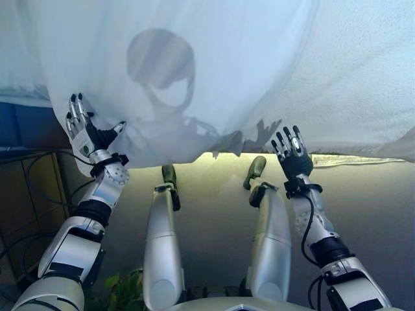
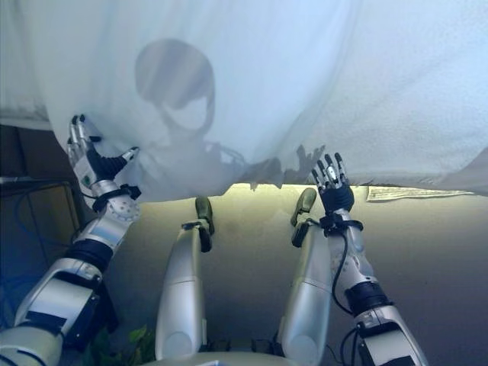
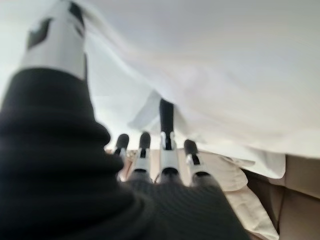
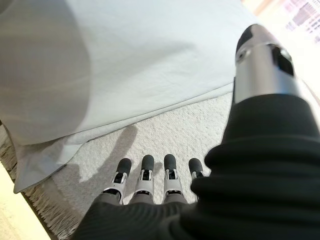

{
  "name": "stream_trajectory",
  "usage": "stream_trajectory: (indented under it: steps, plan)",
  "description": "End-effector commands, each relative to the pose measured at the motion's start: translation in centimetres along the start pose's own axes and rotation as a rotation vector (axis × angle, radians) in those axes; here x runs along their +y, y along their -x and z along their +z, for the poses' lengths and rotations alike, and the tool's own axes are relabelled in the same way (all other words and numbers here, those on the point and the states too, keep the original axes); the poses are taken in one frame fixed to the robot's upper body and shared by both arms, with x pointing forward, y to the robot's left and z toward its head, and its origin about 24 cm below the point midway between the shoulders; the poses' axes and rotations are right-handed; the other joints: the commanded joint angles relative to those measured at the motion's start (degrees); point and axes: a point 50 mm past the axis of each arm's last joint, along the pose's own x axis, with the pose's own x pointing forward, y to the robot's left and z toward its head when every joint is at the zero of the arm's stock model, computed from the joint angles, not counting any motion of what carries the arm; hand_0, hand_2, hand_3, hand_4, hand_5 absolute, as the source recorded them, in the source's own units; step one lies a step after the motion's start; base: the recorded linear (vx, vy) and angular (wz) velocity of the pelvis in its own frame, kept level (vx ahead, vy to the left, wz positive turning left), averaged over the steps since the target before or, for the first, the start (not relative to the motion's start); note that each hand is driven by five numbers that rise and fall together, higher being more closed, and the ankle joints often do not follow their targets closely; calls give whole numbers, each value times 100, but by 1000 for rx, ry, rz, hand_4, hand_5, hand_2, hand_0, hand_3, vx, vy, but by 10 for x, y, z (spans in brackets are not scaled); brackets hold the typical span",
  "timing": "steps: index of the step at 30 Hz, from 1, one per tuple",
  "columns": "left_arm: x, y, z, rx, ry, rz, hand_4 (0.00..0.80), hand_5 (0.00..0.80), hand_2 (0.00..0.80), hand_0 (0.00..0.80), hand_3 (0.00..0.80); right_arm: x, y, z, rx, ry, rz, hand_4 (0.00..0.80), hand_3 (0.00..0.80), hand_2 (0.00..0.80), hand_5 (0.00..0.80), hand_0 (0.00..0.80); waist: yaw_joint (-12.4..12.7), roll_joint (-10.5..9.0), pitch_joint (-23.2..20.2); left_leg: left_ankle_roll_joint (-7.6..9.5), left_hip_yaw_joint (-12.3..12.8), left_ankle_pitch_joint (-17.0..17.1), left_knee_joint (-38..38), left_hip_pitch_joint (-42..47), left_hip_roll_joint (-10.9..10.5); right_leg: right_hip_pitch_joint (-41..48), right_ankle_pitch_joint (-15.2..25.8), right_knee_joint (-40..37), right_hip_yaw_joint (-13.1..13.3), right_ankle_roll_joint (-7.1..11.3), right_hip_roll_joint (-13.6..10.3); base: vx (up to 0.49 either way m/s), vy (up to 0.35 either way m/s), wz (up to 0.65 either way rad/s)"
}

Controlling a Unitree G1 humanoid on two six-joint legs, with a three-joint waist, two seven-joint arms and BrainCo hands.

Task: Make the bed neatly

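A smooth white sheet lies over the bed and hangs over its near edge. To its right, a textured white blanket covers the bed, and in the right wrist view the sheet's hem overlaps that blanket. My left hand is raised in front of the sheet's hanging left corner, fingers straight and thumb spread. One fingertip touches a fold of the sheet. My right hand is held up at the bed's near edge, below the blanket, with straight fingers holding nothing.
A pale fringed edge sticks out under the blanket at the right. Cream bedding shows beneath the sheet in the left wrist view. A dark blue surface and brown panels stand at the left. Green leaves show low down.
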Motion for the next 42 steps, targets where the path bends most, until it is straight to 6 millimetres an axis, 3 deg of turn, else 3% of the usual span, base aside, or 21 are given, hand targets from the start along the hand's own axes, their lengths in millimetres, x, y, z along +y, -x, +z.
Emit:
stream_trajectory:
  steps: [1,6,13,18,28,34,42]
  plan:
    - [28,-16,-26,78,-59,100,0,0,0,0,0,10,3,19,-92,15,78,0,0,0,0,0,115,-152,139,304,-212,648,108,-845,-101,-43,948,-475,40,456,-31,-19,-31,-2]
    - [35,-26,-27,78,-69,110,0,0,0,0,0,10,1,23,-110,-4,97,0,0,0,0,0,164,-254,146,300,-322,587,406,-1268,-103,-327,967,-325,-14,467,10,-21,-26,-5]
    - [29,-22,-40,169,-138,15,0,0,0,0,0,16,-3,28,-120,-31,134,0,0,0,0,0,182,-349,179,310,-400,525,649,-1574,-120,-489,994,-251,-79,472,51,-27,-5,-3]
    - [16,-3,-63,328,-192,-106,0,0,0,0,0,23,-6,25,-114,-43,165,0,0,0,0,0,177,-393,200,309,-411,584,593,-1562,-102,-406,1034,-341,-138,500,60,-20,1,-4]
    - [14,35,-110,639,-226,-235,0,0,0,0,0,37,-14,26,-128,-49,205,0,0,0,0,0,186,-444,312,263,-473,693,321,-1365,-95,-197,1056,-585,-227,508,114,-24,-13,-7]
    - [13,51,-123,768,-239,-321,0,0,0,0,0,43,-16,27,-130,-59,221,0,0,0,0,0,170,-500,345,268,-511,720,245,-1353,-70,-176,1068,-647,-290,491,149,-17,-12,-5]
    - [13,88,-146,987,-297,-460,0,0,0,0,0,50,-19,28,-134,-71,242,0,0,0,0,0,137,-567,348,276,-500,739,91,-1226,-19,-23,1135,-857,-392,513,154,-2,0,0]
